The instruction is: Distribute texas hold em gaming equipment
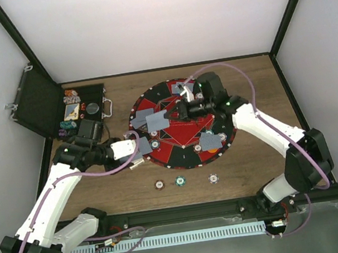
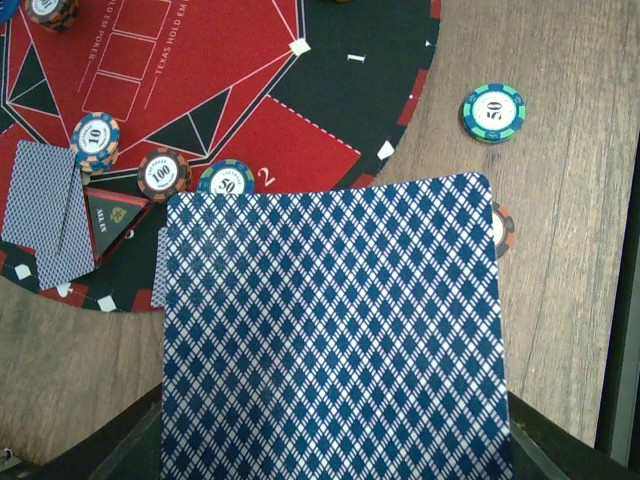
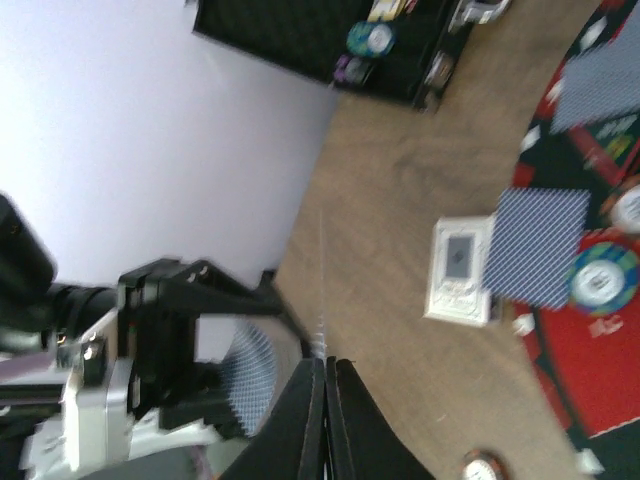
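Cards (image 2: 335, 330) fill my left wrist view, diamond-patterned backs up. They are a stack pinched in my left gripper (image 1: 133, 148), whose fingers are closed down on it at the left edge of the mat (image 1: 189, 155).

Far left, the case (image 1: 40, 103) lies open with chips (image 1: 72, 108) in its tray. The round red-and-black mat sits mid-table. More cards lie face down on it at the left, at the far edge and at the near right, where chips lie scattered around a pair of them. On the bare wood (image 1: 245, 84) in front of the mat, three more chips lie in a row, the teal chip (image 2: 493, 112) in the middle.

From the right, my right gripper (image 3: 326, 395) reaches over the mat, its fingers pressed together with a card between them.
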Available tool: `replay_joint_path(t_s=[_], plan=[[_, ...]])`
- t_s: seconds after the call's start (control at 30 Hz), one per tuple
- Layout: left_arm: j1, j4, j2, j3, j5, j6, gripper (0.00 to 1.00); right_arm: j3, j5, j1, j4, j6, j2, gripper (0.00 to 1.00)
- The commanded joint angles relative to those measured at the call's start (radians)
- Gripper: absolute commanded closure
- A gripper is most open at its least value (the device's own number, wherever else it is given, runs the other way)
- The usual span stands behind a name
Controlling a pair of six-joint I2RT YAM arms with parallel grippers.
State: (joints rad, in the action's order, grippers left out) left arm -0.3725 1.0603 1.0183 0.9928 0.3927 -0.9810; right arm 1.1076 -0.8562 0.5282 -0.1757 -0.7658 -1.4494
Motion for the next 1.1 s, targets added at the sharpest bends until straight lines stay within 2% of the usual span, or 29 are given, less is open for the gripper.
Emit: replay_joint_path(t_s=[0.0,0.13,0.27,0.33,0.4,0.43,0.53,0.63,1.0,1.07], plan=[[0.003,0.01,-0.006,-0.005,0.002,-0.016,0.95,0.176,0.315,-0.009,-0.304,0.324,-0.056,0.99],[0.002,0.015,-0.011,-0.005,-0.004,-0.014,0.95,0.233,0.795,0.026,-0.35,0.517,-0.128,0.99],[0.003,0.008,-0.016,-0.006,-0.021,-0.012,0.95,0.236,1.185,0.106,-0.26,0.744,-0.212,0.99],[0.003,0.012,-0.017,-0.004,-0.035,-0.01,0.95,0.179,1.348,0.152,-0.096,0.916,-0.228,0.99],[0.003,0.019,-0.017,0.001,-0.042,-0.013,0.95,0.09,1.448,0.183,0.137,1.093,-0.22,0.99],[0.004,0.02,-0.018,0.002,-0.043,-0.012,0.95,0.044,1.487,0.201,0.258,1.233,-0.223,0.99],[0.004,0.027,-0.022,0.007,-0.043,-0.009,0.95,-0.017,1.56,0.252,0.534,1.474,-0.291,0.99],[0.004,0.028,-0.029,0.004,-0.049,-0.01,0.96,-0.005,1.572,0.273,0.577,1.567,-0.399,0.99],[0.003,0.024,-0.036,0.008,-0.041,-0.014,0.96,0.002,1.489,0.347,0.316,1.332,-0.54,0.99],[0.004,0.028,-0.037,0.011,-0.019,-0.01,0.96,0.007,1.468,0.36,0.258,1.282,-0.539,0.96]])
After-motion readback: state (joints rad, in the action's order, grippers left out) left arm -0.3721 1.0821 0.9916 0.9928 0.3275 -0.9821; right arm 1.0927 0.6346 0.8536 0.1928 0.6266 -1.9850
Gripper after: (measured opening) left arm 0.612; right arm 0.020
